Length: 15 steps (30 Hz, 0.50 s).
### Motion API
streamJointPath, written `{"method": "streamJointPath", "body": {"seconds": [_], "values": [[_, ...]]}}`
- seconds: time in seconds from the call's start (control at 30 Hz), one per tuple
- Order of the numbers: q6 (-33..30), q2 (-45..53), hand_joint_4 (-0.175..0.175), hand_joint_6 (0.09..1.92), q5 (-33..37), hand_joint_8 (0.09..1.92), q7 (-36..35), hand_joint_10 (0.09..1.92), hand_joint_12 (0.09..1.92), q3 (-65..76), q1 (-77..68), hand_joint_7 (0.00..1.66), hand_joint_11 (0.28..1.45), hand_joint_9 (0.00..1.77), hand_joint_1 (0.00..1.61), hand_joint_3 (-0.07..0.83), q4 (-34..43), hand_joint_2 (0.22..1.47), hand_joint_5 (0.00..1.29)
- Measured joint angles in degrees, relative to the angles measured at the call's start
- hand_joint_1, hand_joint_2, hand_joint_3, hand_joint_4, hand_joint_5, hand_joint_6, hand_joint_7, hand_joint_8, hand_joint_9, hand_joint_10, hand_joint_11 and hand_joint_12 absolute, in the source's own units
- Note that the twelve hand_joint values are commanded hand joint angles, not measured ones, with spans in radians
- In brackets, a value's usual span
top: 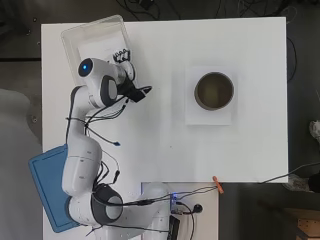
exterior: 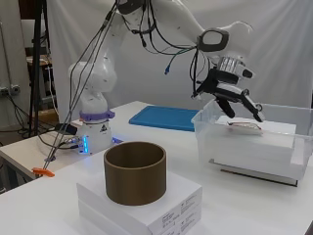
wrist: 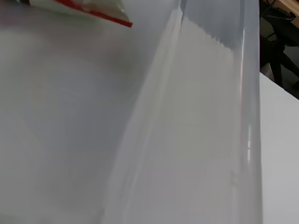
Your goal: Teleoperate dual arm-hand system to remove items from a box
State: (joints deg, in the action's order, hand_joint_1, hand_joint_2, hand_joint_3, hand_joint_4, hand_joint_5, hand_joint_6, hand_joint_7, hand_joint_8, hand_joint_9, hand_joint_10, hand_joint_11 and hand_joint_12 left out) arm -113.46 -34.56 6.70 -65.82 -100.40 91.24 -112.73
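- White table point(top: 165, 150) carries a clear plastic box point(top: 70, 37) at the overhead view's upper left.
- Hand point(exterior: 234, 95) hovers over the box, fingers point(exterior: 252, 106) spread, released, holding nothing.
- Small packet point(exterior: 244, 126) lies on white blocks inside the box, just below the fingertips, apart.

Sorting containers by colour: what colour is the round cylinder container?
Brown cylinder container, clearest in the side view.

A brown cylindrical container point(top: 214, 91) stood on a stack of white boxes point(exterior: 168, 208) — well apart from the fingers. A blue tray point(exterior: 164, 117) lay behind them, and an orange clip point(top: 218, 184) sat at the table point(top: 165, 150) edge.
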Motion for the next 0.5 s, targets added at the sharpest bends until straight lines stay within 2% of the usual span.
{"method": "streamJointPath", "body": {"seconds": [0.23,0.3,0.37,0.4,0.43,0.47,0.5], "values": [[-1.31,-3.47,0.025,0.09,-2.82,0.09,-2.21,0.09,0.09,-3.82,3.42,0.39,0.42,0.4,0.23,-0.015,2.14,0.87,0.32],[-1.31,-3.76,0.027,0.09,-4.25,0.09,-2.18,0.09,0.09,-4.02,2.96,0.35,0.4,0.37,0.23,-0.016,2.24,0.85,0.3],[-0.56,-4.18,0.021,0.09,-5.12,0.09,-2.83,0.09,0.09,-4.57,2.81,0.27,0.4,0.34,0.22,-0.02,2.63,0.83,0.21],[-0.07,-4.57,0.026,0.09,-5.65,0.09,-3.41,0.09,0.09,-5.01,3.22,0.37,0.46,0.47,0.25,-0.013,2.98,0.83,0.25],[0.82,-5.52,0.05,0.09,-6.08,0.47,-4.36,0.4,0.11,-5.92,4.07,0.51,0.61,0.68,0.69,0.0,3.83,0.94,0.46],[2.07,-6.82,-0.028,0.59,-6.69,0.83,-5.11,0.82,0.51,-7.09,5.09,0.62,0.68,0.78,1.0,0.011,5.17,1.05,0.57],[3.7,-7.71,0.033,1.15,-6.99,1.28,-5.64,1.29,1.01,-7.62,6.09,0.75,0.75,0.92,1.13,0.013,6.5,1.11,0.63]]}}
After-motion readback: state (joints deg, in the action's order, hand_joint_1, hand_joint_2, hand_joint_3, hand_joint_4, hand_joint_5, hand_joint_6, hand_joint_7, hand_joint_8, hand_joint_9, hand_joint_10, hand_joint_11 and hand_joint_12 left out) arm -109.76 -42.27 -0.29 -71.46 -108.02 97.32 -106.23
